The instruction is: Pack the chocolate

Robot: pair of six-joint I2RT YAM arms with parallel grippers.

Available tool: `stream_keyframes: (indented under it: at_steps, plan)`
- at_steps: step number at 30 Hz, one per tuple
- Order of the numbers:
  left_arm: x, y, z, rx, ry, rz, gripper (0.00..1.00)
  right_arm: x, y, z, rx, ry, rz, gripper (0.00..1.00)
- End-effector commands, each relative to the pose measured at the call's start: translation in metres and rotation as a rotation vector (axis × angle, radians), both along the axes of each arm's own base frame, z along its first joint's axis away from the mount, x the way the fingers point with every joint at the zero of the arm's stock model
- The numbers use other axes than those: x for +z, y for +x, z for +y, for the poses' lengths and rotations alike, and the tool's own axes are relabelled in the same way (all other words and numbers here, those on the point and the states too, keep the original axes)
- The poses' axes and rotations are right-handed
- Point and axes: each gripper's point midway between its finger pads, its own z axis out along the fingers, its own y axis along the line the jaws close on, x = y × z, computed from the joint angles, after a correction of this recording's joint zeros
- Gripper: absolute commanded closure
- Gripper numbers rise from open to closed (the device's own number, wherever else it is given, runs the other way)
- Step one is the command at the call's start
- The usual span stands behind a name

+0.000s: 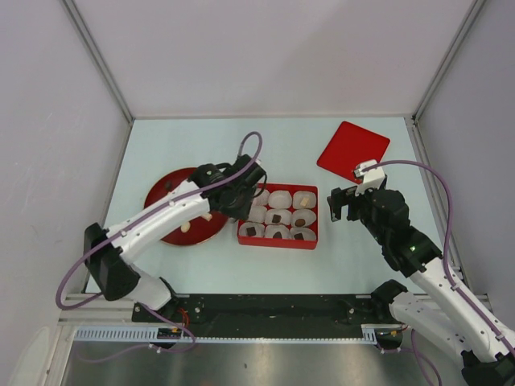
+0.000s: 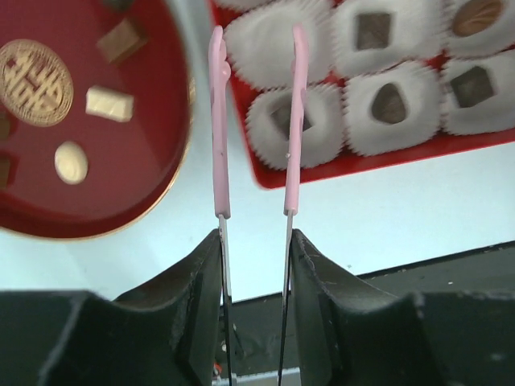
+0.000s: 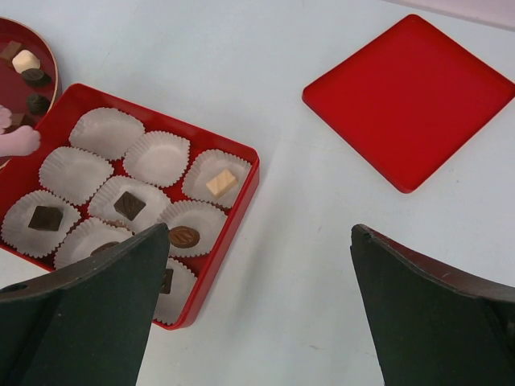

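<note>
At the centre of the top view, the left pincer (image 1: 241, 189) hangs over the left end of the red box (image 1: 278, 244). It is clamped on the metal blades of the pink-handled tongs (image 2: 217, 121), whose arms stand apart with nothing visible between them. The right pincer (image 1: 342, 205) sits just right of the box, spread wide and holding nothing.

The chocolate (image 2: 389, 103) is split between two places. About six pieces sit in the white paper cups (image 3: 157, 157) in the box, while three cups look empty. More pieces, dark and cream, lie on the round red plate (image 2: 137, 185) at the left. The square red lid (image 3: 410, 100) lies apart at the upper right.

Several things could go wrong from here:
- The tongs hover over a cup that already holds a dark piece, so a second sweet could land in a filled cup.
- The tips could snag a cup's crinkled edge and drag it out of its row.
- The blades are thin and smooth, so they may twist or slide in the pincer. A weak squeeze could drop a rounded sweet onto the counter (image 1: 201, 145).
- The right arm is close enough to crowd the box.

The counter is pale, smooth and matte. Plain white panels on metal posts enclose it on three sides, and a dark rail runs along the bottom edge.
</note>
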Motion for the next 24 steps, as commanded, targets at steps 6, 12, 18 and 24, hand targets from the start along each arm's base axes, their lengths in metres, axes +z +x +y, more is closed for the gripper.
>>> stream_keyframes:
  at_steps: [6, 12, 18, 24]
  plan:
    - [-0.015, -0.01, 0.074, 0.235, 0.004, 0.012, 0.6, 0.009, 0.001, 0.006, 0.02, 0.03, -0.03, 0.0]
    - [-0.033, -0.01, 0.093, 0.296, 0.022, 0.029, 0.6, 0.009, 0.0, 0.007, 0.026, 0.032, -0.031, 0.01]
    - [-0.051, -0.005, 0.109, 0.37, 0.025, 0.036, 0.6, 0.01, 0.0, 0.007, 0.024, 0.033, -0.032, 0.0]
    - [-0.064, 0.005, 0.116, 0.411, 0.016, 0.028, 0.6, 0.01, 0.0, 0.004, 0.017, 0.026, -0.035, 0.0]
